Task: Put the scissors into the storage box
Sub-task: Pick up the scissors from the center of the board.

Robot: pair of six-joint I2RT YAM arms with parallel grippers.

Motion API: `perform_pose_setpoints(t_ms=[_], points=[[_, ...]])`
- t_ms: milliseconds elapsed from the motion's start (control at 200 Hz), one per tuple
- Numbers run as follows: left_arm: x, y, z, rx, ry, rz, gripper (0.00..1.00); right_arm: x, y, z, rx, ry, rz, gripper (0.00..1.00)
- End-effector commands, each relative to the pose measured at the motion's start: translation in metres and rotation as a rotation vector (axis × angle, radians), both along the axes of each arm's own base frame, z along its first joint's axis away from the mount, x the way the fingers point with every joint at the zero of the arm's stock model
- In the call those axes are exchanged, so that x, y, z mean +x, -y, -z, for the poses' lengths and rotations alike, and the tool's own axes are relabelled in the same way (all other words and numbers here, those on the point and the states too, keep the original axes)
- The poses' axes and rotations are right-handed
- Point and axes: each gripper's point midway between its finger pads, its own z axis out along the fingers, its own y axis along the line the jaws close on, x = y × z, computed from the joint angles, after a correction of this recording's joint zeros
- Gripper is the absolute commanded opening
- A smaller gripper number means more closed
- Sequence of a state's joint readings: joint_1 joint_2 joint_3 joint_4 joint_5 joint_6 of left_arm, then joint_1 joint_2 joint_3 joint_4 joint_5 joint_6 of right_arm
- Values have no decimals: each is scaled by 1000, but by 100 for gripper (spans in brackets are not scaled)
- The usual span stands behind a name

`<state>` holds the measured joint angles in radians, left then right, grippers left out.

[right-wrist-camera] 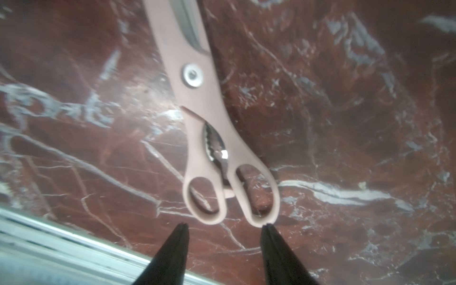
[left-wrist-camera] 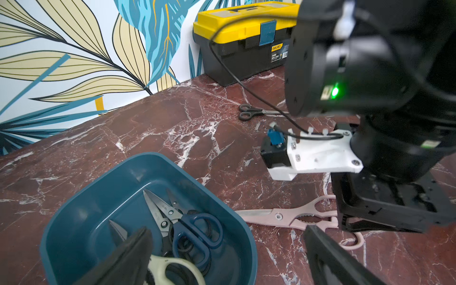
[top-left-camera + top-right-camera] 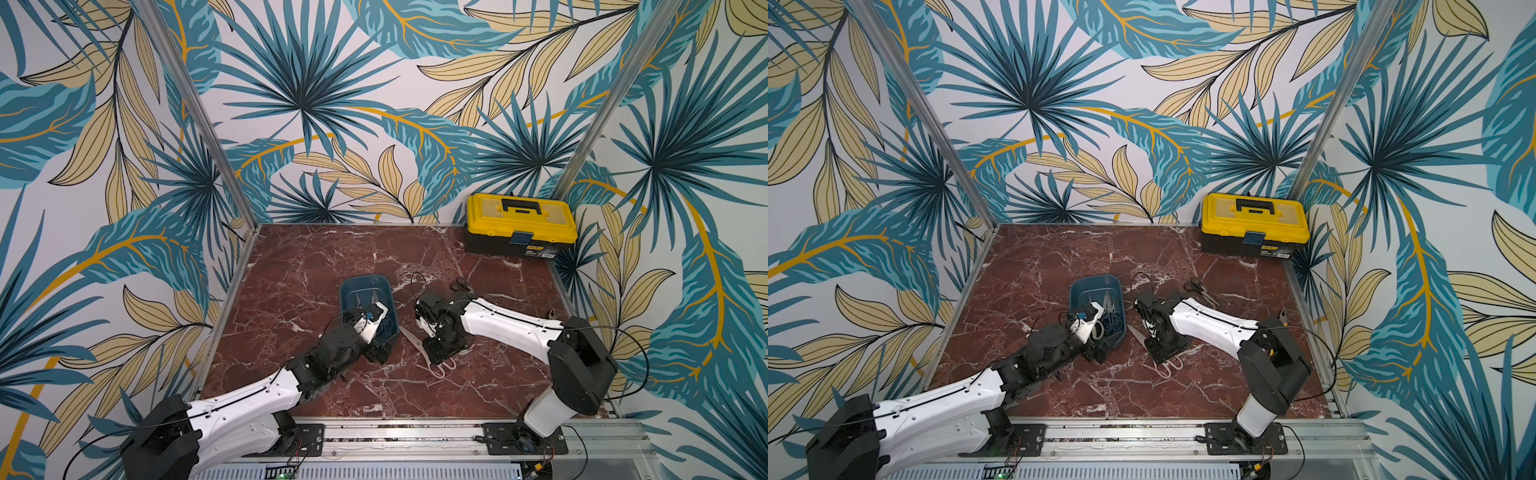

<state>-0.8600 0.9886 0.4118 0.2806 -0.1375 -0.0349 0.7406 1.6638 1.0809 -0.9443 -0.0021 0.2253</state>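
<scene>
Aluminium rail (image 3: 415, 434) lines the bottom edge. At frame centre the left gripper (image 2: 227, 229), spread wide and empty, hangs over the storage box (image 3: 361, 282), which holds several scissors (image 2: 187, 223). Right gripper (image 1: 225, 225), jaws half apart, grips nothing; its tips sit at the handle loops of cream scissors (image 1: 197, 98) just right of the box. Bare marble (image 3: 311, 257) lies open upper left. Black-handled scissors (image 3: 461, 284) sit partly hidden behind the right arm (image 3: 507, 320).

Bare marble (image 3: 316, 266) behind storage box (image 3: 345, 296)
</scene>
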Motion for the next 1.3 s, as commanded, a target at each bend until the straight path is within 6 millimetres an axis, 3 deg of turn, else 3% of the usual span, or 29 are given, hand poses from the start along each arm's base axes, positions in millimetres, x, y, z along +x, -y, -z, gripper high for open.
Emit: perform_pose_setpoints(t_ms=[0,266,441,652,967,1298], points=[[-3,-6,-1,-9,9,-7,100,1,13,15,-78,10,27,51],[-4,-9,-1,-18,1,-20,100,-5,-3,37,-14,-49,22,50],[-2,-8,1,-18,0,-22,100,-7,0,49,-31,-60,34,47],[1,-2,-1,-23,-1,-15,100,-7,6,68,-97,-83,58,30],[2,-3,-3,-25,6,-22,100,7,-6,46,-39,-17,62,22],[21,-34,-43,-84,21,-212,100,30,-24,-21,60,101,58,19]])
